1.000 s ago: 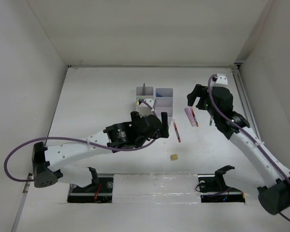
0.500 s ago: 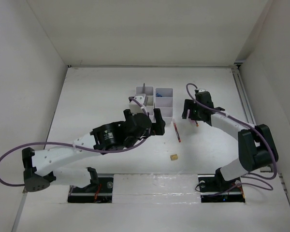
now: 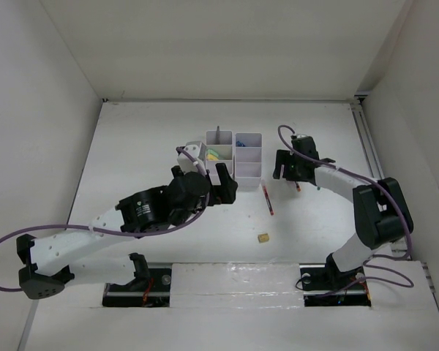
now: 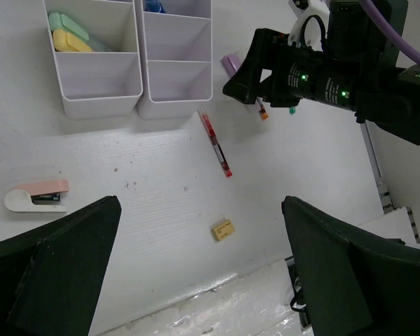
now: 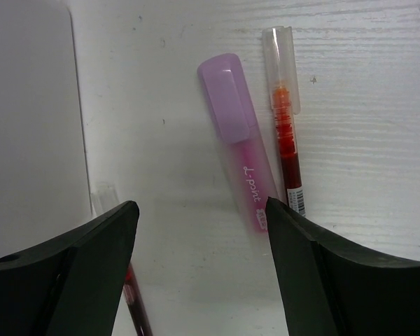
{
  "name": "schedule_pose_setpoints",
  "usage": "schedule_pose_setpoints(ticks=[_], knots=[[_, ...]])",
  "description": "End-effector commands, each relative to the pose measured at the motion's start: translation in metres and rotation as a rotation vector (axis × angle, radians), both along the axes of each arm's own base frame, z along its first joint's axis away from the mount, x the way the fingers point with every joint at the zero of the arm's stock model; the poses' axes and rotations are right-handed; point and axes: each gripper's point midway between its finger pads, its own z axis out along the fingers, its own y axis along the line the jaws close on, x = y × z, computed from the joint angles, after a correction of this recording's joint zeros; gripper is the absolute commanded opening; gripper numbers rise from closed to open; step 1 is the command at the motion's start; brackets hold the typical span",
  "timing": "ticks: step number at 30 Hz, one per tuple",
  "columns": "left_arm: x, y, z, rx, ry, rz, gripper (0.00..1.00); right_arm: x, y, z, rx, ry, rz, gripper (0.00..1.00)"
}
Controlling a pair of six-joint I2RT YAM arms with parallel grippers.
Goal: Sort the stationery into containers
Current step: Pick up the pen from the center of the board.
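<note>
The two white containers [image 3: 247, 170] [image 4: 101, 101] stand side by side mid-table. One compartment holds green and yellow highlighters [image 4: 68, 36], and a blue cap [image 4: 152, 5] shows in another. My right gripper [image 3: 288, 174] [image 5: 201, 206] hangs open low over a pink highlighter [image 5: 239, 133], which lies beside a red pen [image 5: 285, 136]. A second red pen [image 3: 267, 197] [image 4: 217, 143] lies right of the containers. A tan eraser [image 3: 263, 238] [image 4: 222, 230] sits nearer the front. In front of the containers lies a white-pink stapler [image 4: 36, 197]. My left gripper [image 3: 225, 186] [image 4: 201, 210] is open and empty.
The right arm's wrist [image 4: 336, 63] fills the upper right of the left wrist view. A container wall [image 5: 28, 126] stands just left of the right gripper. The table's front edge [image 3: 241, 265] runs close in front of the eraser.
The right arm came down from a raised pose until its gripper was low over the pink highlighter and pen. The left arm moved slightly to the left, still at the containers' front.
</note>
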Motion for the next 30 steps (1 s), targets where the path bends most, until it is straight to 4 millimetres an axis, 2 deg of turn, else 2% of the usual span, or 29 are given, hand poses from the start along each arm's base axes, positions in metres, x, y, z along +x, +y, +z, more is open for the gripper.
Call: schedule_pose_setpoints(ticks=[1, 5, 13, 14, 18, 19, 30], knots=[[0.002, 0.007, 0.001, 0.018, -0.019, 0.011, 1.0, 0.011, -0.003, 0.014, -0.004, -0.032, -0.02, 0.79], [0.003, 0.008, 0.001, 0.02, -0.023, 0.019, 1.0, 0.01, -0.003, 0.008, -0.018, 0.014, -0.02, 0.75], [0.001, 0.006, 0.006, 0.014, -0.037, -0.01, 1.0, 0.018, -0.009, 0.032, -0.033, -0.034, -0.029, 0.78], [0.001, 0.006, 0.006, 0.014, -0.037, -0.01, 1.0, 0.015, -0.01, 0.024, -0.042, -0.005, -0.029, 0.78], [0.001, 0.006, 0.006, 0.014, -0.037, -0.01, 1.0, 0.016, -0.01, 0.01, -0.061, 0.036, -0.019, 0.78], [0.001, 0.006, 0.002, 0.023, -0.034, -0.01, 1.0, 0.014, -0.011, 0.006, -0.066, 0.054, -0.019, 0.74], [0.0, 0.009, 0.007, 0.006, -0.041, -0.01, 1.0, 0.007, -0.012, -0.001, -0.094, 0.119, 0.011, 0.71]])
